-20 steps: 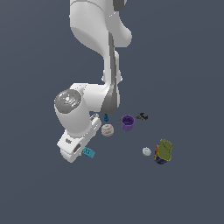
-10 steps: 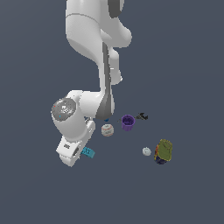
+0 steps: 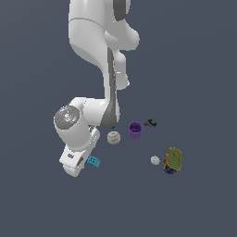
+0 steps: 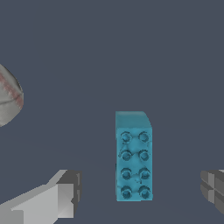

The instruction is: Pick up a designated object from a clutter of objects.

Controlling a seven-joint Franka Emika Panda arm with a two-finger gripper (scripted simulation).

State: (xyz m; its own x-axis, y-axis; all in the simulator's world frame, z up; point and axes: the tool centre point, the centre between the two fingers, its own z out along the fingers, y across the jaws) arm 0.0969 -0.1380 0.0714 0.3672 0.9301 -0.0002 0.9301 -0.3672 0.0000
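Note:
The teal brick [image 3: 93, 161] lies flat on the dark floor at the exterior view's left, partly behind my hand. In the wrist view the teal brick [image 4: 133, 156] shows its studs, lying between my two fingers. My gripper [image 4: 140, 194] is open, one finger [image 4: 65, 192] on each side of the brick, not touching it. In the exterior view my white hand [image 3: 76, 159] hangs low over the brick and its fingertips are hidden. The rest of the clutter lies to the exterior view's right.
A white ball with red seams [image 3: 113, 137] [image 4: 8, 96] lies near the brick. Farther right are a purple cup [image 3: 135, 129], a black piece [image 3: 149, 123], a small white ball [image 3: 155, 160] and a green-yellow lumpy object [image 3: 173, 159].
My hand has sunk lower toward the floor and the brick. The objects have not moved.

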